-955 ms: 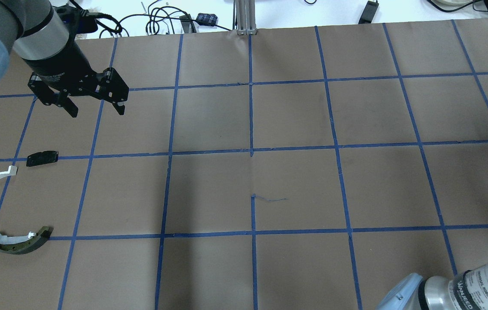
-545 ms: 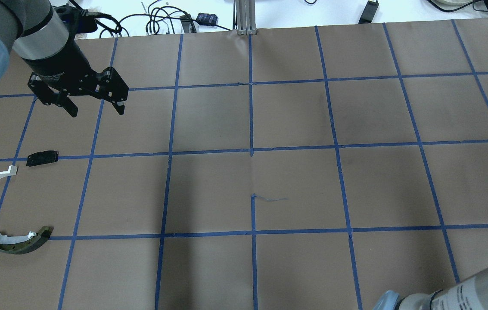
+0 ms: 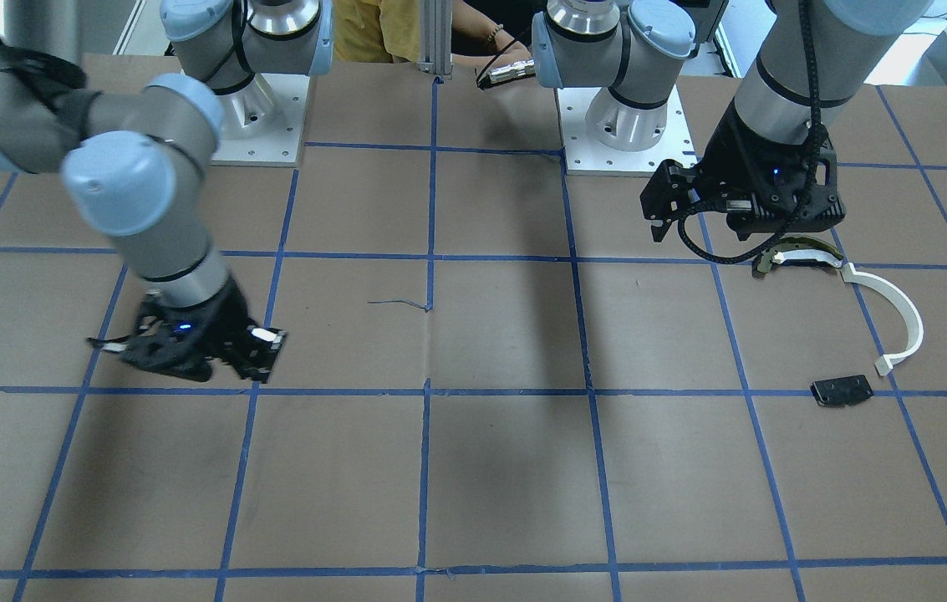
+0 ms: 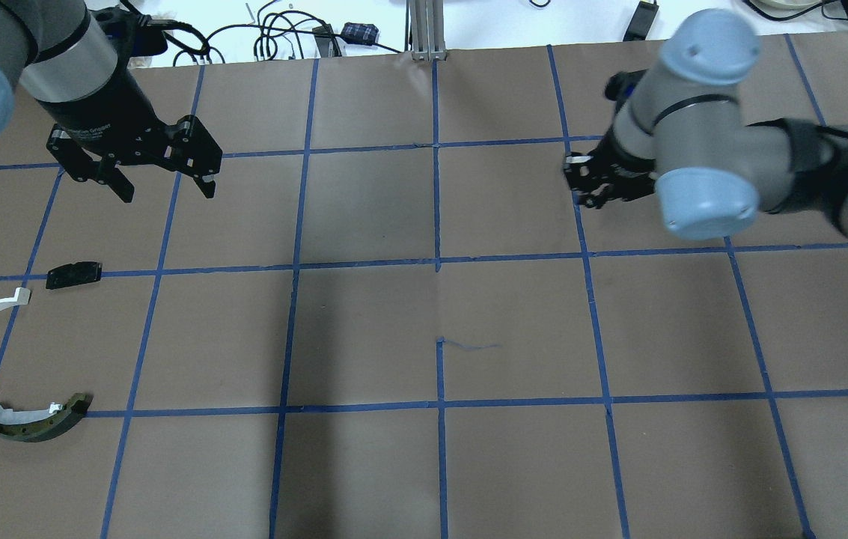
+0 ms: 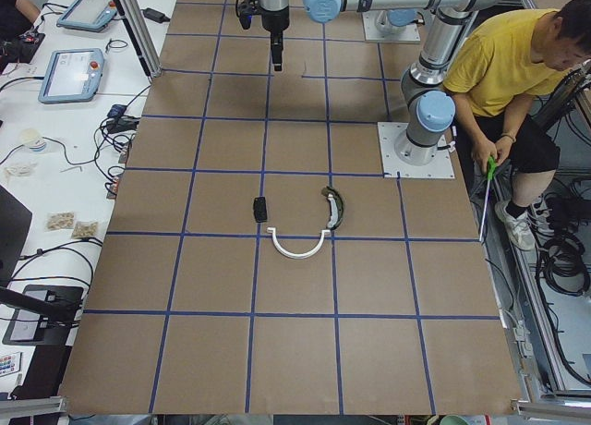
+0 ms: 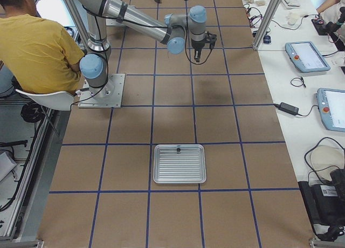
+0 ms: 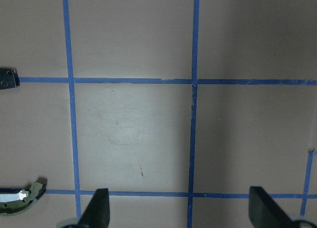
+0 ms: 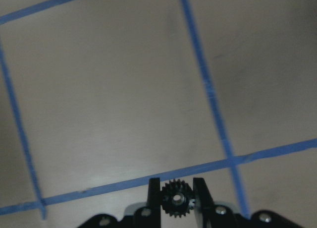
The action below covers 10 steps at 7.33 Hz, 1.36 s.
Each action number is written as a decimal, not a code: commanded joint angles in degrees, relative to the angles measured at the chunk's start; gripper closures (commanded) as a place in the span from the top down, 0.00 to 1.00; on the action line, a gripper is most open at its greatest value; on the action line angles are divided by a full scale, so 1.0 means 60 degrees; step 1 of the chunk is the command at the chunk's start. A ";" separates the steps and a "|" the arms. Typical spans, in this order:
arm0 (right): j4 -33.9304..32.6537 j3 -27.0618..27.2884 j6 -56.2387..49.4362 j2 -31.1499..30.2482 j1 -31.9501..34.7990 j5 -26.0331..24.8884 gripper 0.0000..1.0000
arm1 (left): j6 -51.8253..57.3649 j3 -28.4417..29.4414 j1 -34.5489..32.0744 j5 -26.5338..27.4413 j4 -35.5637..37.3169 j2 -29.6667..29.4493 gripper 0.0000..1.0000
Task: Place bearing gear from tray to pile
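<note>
Currently the right gripper [image 8: 177, 188] is clamped on the bearing gear [image 8: 176, 199]; the pile [image 4: 31, 430] lies well apart toward the robot's left, nearer the spread left gripper [image 4: 168, 193]

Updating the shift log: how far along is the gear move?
Done: the gear is off the tray, clamped by the right gripper. In hand: that arm holds it above the table's right half. Left: cross toward the pile at the left side and release near the table's middle. The left gripper hangs open.
</note>
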 commanded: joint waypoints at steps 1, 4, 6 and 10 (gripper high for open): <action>-0.2264 0.0283 0.3115 0.1047 0.2389 0.0279 0.13 | 0.0000 -0.0017 -0.0005 0.0018 -0.0014 -0.0014 1.00; -0.2800 0.0341 0.3596 0.1667 0.3305 0.0296 0.69 | 0.0000 -0.0032 -0.0020 0.0004 0.0000 -0.0029 1.00; -0.2348 0.0241 0.3276 0.1580 0.3001 0.0137 1.00 | 0.0029 -0.0018 -0.0107 -0.0127 0.0029 -0.0087 1.00; 0.1662 -0.0888 -0.5653 -0.0291 -0.1765 -0.0832 1.00 | -0.0293 -0.0192 -0.0267 -0.0433 0.1819 -0.0934 1.00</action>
